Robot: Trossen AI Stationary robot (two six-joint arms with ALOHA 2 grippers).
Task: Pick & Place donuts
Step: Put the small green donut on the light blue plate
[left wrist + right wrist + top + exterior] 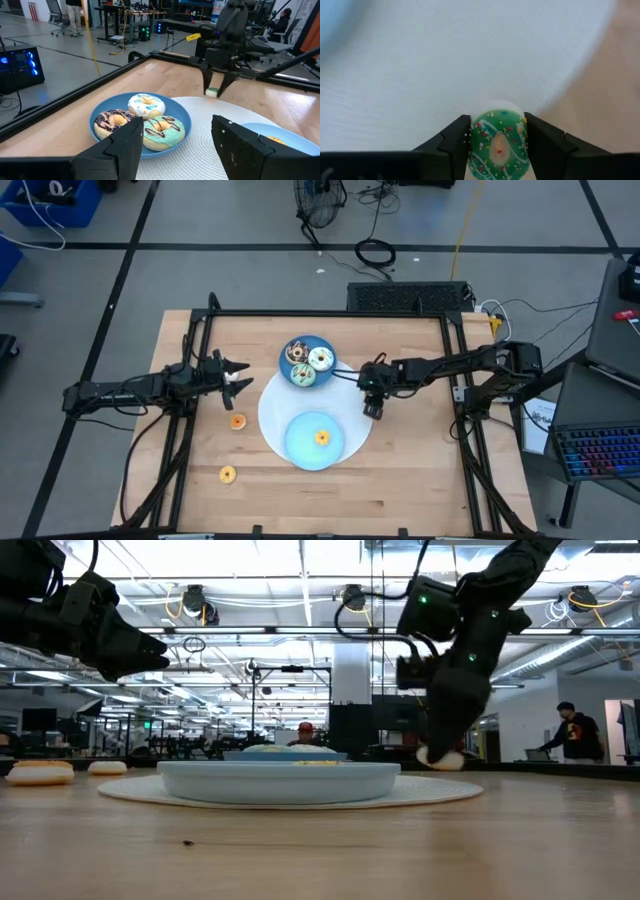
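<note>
Jaws of my right gripper (pixel 496 150) are closed around a small green donut (pixel 498 141), one finger on each side of it, right at the edge of the white mat (pixel 272 418) where the mat gives way to bare desk (pixel 420 470). From the low camera the donut looks barely clear of the surface, so I judge the grip is just made and the lift is what comes next.

What matters for that move is the way to the big blue plate (pixel 300 448). From above, the plate lies toward the left arm and a little nearer the front edge of the desk, with the right gripper standing just beside its rim. One tiny orange donut (pixel 321 437) already sits in it. The green donut is a ring with no real long axis, so I expect no turning is needed before the carry.

My left gripper (pixel 243 376) hovers above the desk with its jaws apart and nothing in them, beside the small blue plate (pixel 322 341) with three larger donuts (pixel 306 363). Two more tiny orange donuts (pixel 237 421) lie on the bare wood on its side, nearer to it than to my right arm.
</note>
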